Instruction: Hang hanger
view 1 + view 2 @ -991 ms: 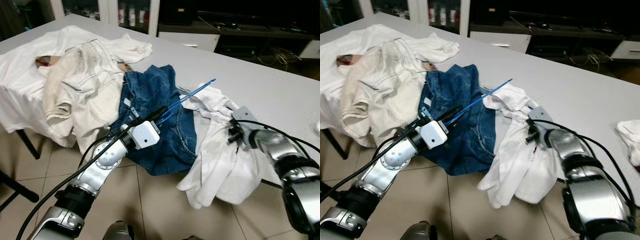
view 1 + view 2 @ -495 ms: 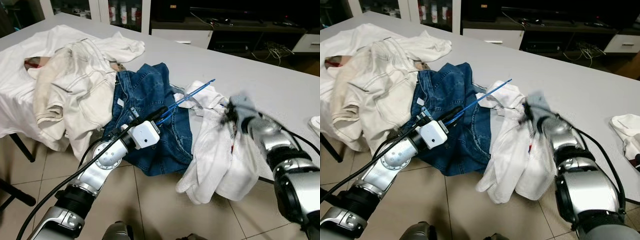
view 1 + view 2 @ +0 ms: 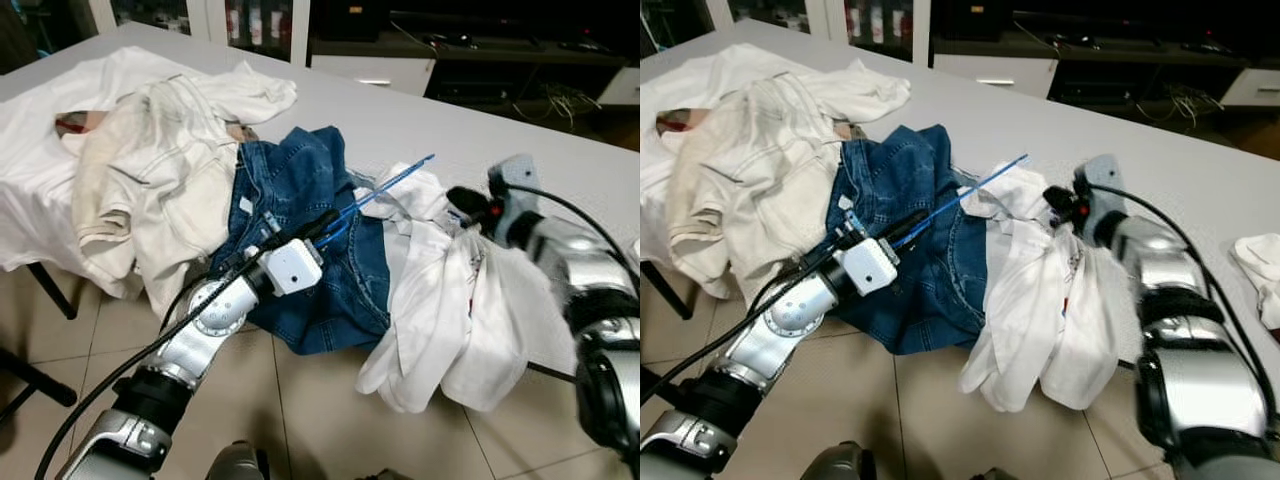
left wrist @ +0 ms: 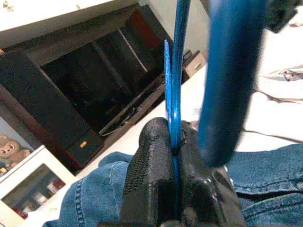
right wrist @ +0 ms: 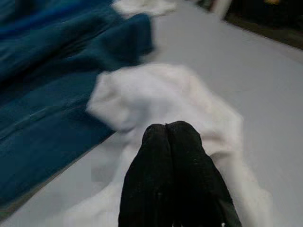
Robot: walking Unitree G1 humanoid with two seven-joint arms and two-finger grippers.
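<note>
Left tool (image 3: 322,226) pinched tight on blue hanger (image 3: 385,189), slanting above jeans (image 3: 300,200) on tabletop (image 3: 560,180). Thin, stiff, light; grip near hook. Right tool (image 5: 173,128) closed, empty, over white shirt (image 3: 440,300).

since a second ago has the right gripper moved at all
Yes. The right gripper has lifted up and away from the table edge, now over the top of the white shirt.

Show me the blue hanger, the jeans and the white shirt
blue hanger (image 3: 385,188), left eye view, middle of its thin bar.
jeans (image 3: 300,185), left eye view, on the folded denim.
white shirt (image 3: 1025,290), right eye view, on the part hanging over the table edge.
</note>
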